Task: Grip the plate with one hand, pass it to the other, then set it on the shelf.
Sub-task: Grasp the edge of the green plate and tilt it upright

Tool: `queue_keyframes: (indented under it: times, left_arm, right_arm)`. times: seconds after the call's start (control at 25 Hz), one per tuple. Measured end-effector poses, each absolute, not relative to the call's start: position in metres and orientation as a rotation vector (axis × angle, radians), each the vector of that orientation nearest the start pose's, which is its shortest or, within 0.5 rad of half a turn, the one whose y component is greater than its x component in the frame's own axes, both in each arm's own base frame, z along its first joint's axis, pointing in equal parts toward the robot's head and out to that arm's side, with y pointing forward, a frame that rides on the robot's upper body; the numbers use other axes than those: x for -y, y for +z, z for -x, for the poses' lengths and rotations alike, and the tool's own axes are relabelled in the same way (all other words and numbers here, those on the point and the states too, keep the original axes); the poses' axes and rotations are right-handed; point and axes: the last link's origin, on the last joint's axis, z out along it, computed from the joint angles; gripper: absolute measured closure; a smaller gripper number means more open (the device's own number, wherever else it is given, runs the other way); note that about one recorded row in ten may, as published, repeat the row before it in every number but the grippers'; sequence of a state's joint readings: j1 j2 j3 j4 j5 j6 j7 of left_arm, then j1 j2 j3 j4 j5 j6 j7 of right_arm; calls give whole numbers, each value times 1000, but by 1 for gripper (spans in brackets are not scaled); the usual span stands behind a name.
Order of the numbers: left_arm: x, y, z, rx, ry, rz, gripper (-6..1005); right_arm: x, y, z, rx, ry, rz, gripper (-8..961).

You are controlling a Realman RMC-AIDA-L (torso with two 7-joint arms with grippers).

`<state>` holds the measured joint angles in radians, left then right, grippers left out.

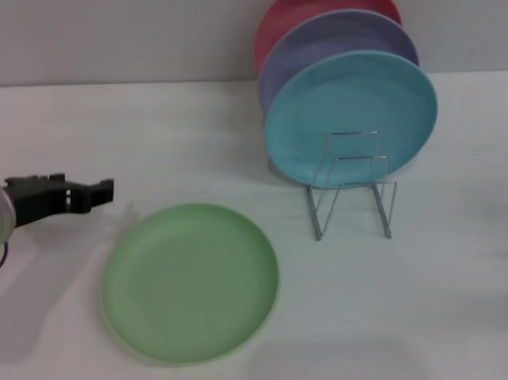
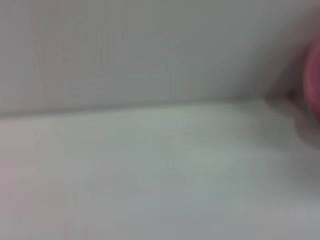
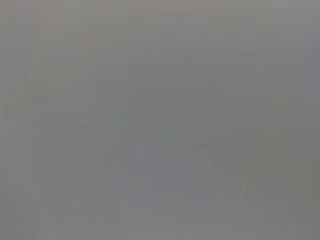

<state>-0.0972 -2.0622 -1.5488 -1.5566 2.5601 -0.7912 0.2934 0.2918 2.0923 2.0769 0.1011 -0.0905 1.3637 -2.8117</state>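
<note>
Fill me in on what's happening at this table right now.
Nothing is held yet. The light-green plate lies flat on the white table, untouched. The left tool hovers beside it at the table's left edge, clear of the rim. The wire rack already holds a turquoise plate, a lavender plate and a pink plate standing upright, with its front loops free. The right tool is out of sight.

No words, labels, brand marks or numbers can be read anywhere in these views. The plates, rack and table all show plain, unmarked surfaces.
</note>
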Motion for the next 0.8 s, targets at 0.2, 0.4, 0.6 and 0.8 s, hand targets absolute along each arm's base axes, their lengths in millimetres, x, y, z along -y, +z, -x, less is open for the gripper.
queue_keyframes:
  times: [0.2, 0.4, 0.6, 0.8]
  left_arm:
    - [-326, 21, 248, 1180, -29, 2072, 257]
    - [-319, 11, 247, 1221, 41, 2131, 259]
    - [-317, 5, 247, 1234, 78, 2156, 260]
    - [-317, 2, 250, 1250, 96, 2160, 260]
  right_arm:
    - [-274, 60, -387, -587, 770, 1170, 211]
    - [-275, 60, -387, -585, 772, 1171, 211]
    - [-275, 60, -387, -584, 772, 1171, 212]
    - [-275, 62, -387, -581, 772, 1169, 212]
